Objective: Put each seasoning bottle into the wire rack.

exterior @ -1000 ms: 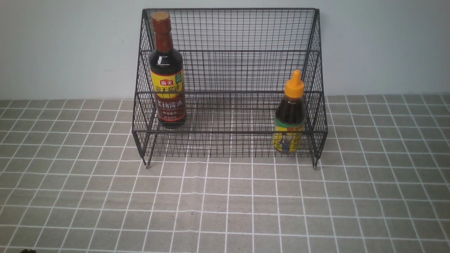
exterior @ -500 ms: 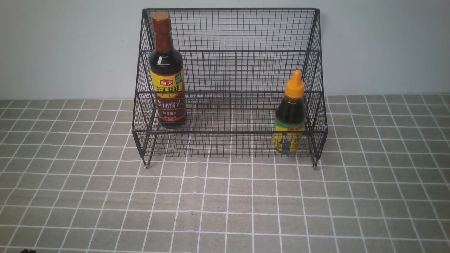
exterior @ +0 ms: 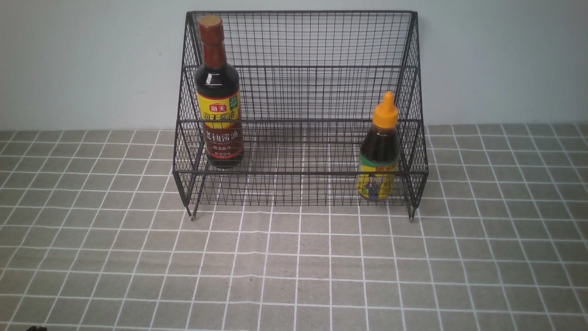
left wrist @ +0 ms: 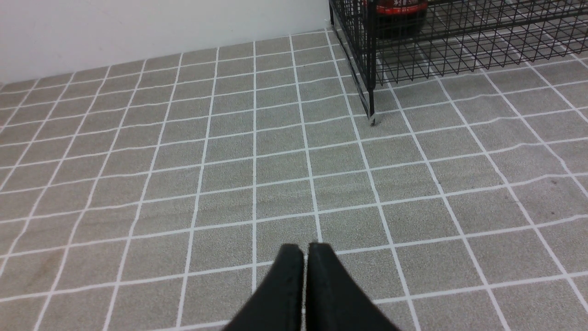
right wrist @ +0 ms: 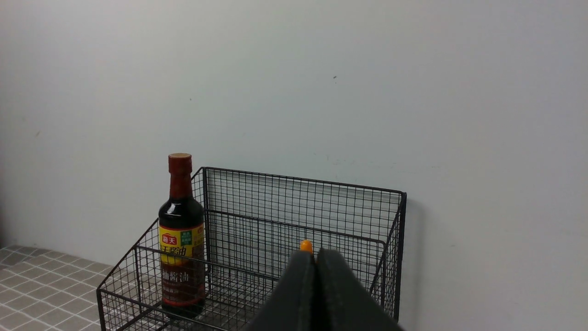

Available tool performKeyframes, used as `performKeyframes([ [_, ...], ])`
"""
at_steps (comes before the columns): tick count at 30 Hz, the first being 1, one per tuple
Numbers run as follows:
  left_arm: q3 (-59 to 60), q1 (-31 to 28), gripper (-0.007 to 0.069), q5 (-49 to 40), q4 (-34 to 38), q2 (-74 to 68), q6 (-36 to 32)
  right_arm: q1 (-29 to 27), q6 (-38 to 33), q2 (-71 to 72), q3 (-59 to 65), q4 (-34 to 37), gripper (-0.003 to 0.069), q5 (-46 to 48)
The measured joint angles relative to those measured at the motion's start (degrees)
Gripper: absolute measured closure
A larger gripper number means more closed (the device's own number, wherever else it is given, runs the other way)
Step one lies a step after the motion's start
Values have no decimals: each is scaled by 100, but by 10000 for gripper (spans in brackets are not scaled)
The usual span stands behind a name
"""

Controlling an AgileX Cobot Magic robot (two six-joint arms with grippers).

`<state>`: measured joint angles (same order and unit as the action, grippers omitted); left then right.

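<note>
I see grey checked cloth (exterior: 294,266), pale wall (exterior: 82,59) — both bottles sit in the wire rack (exterior: 301,69), well ahead of my left gripper (left wrist: 305,250) and right gripper (right wrist: 316,255), each pressed together, empty

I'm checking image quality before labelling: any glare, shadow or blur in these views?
Front view: even light, sharp, small highlights on the tall bottle. Left wrist view: shut left gripper soft, tablecloth lines wavy. Right wrist view: wire rack shadows the wall; right gripper blurred.
</note>
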<state>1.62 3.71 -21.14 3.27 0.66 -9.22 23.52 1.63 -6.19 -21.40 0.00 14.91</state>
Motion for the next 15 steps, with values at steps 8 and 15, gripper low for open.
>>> performKeyframes([
  [8,0,0,631,0,0,0,0,-604,-212,121,19,185,673,269],
  [15,0,0,631,-1,0,0,0,-2118,-219,179,973,145,673,481],
])
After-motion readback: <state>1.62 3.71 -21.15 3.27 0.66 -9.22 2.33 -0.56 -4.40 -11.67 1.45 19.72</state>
